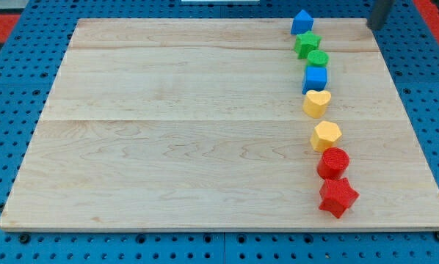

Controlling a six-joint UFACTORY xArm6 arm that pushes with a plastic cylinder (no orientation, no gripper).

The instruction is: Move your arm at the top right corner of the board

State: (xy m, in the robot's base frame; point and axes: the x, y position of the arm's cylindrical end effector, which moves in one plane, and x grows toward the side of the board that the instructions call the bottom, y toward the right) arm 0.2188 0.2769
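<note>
Eight blocks stand on the wooden board (168,132), strung in a loose column down the view's right side: two blue, two green, two yellow, two red. From the view's top: a blue house-shaped block (302,22), a green star (307,44) just below it, a green cylinder (318,59) touching the star, a blue cube (316,78), a yellow heart (316,103), then, a little apart, a yellow hexagon (326,136), a red cylinder (333,163) and a red star (338,196) touching it. One dark rod enters at the view's top right; my tip (372,26) sits at the board's top right corner, well to the right of the blue house-shaped block. The end effector is a bare rod, holding nothing. The board rests on a blue pegboard counter (14,73). No readable writing shows
</note>
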